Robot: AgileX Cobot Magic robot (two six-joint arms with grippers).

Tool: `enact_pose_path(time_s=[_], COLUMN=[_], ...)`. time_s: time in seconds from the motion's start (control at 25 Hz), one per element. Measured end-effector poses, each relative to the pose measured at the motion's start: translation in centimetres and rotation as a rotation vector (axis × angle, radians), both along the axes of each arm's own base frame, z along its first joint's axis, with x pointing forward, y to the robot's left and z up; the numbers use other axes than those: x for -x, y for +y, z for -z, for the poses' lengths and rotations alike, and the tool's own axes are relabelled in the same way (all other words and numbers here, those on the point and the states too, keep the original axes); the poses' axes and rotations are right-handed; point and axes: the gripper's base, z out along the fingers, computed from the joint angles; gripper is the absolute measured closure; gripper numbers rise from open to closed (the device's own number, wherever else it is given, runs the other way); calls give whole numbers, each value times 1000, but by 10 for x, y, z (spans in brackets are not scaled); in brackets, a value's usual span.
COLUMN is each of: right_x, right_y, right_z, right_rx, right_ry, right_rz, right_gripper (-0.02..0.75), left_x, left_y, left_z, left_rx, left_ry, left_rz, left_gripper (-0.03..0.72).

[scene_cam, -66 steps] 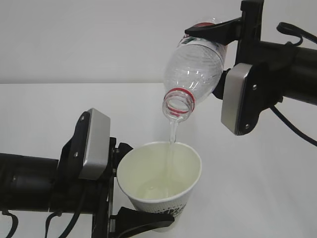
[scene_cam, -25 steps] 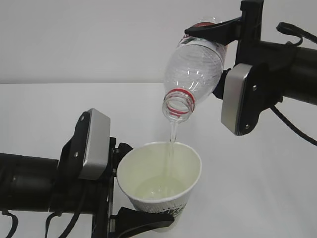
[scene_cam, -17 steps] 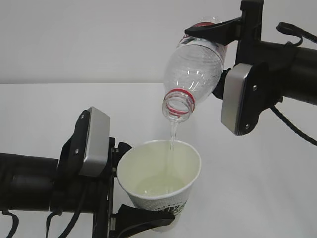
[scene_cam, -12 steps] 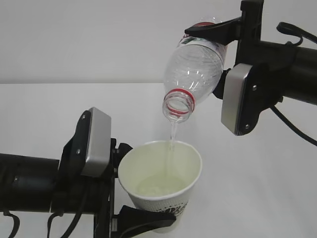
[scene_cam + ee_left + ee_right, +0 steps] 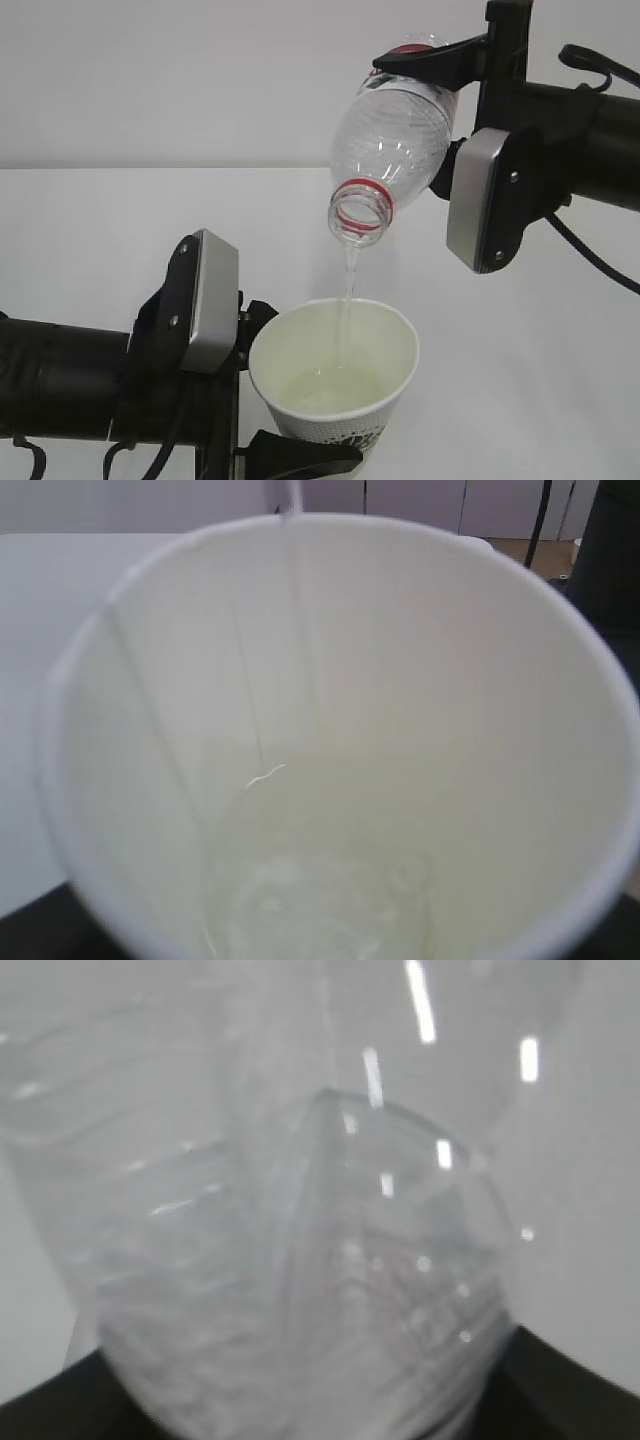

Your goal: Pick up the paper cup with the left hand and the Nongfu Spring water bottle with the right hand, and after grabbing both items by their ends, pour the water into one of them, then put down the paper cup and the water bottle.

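Exterior view: one cup [image 5: 335,370], white with dark print near the base, is held upright and low by the left claw [image 5: 262,395], its fingers clamped on the cup's sides. A shallow pool of water [image 5: 335,388] is seen at the cup's bottom. One bottle [image 5: 392,140], clear and ribbed with a red neck ring, is held tilted mouth-down above the cup, clamped near its base by the right claw [image 5: 445,110]. The bottle looks nearly drained. A thin stream falls from the open mouth into the cup. Two arms are counted, each with a grey plate. The tabletop [image 5: 90,230] is white; a plain pale wall [image 5: 180,70] stands behind.

Left wrist view: the cup's interior [image 5: 330,750] fills the frame. Water is pooled at the bottom and the stream is seen entering past the far rim. White tabletop shows at left.

Right wrist view: the bottle's ribbed base [image 5: 280,1260] is seen blurred and very close, set between dark claw parts at the lower corners.
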Motion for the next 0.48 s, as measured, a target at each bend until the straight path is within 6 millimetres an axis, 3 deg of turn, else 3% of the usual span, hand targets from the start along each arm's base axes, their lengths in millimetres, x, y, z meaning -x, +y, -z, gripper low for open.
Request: enact_pose_path(time_s=[0.48], right_x=[0], right_y=[0], right_z=[0], right_rx=[5], right_ry=[-8], right_rz=[-2], right_gripper=[259], left_x=[0], left_y=[0], left_z=[0], left_rx=[0], left_ry=[0], left_rz=[0], left_gripper=[118])
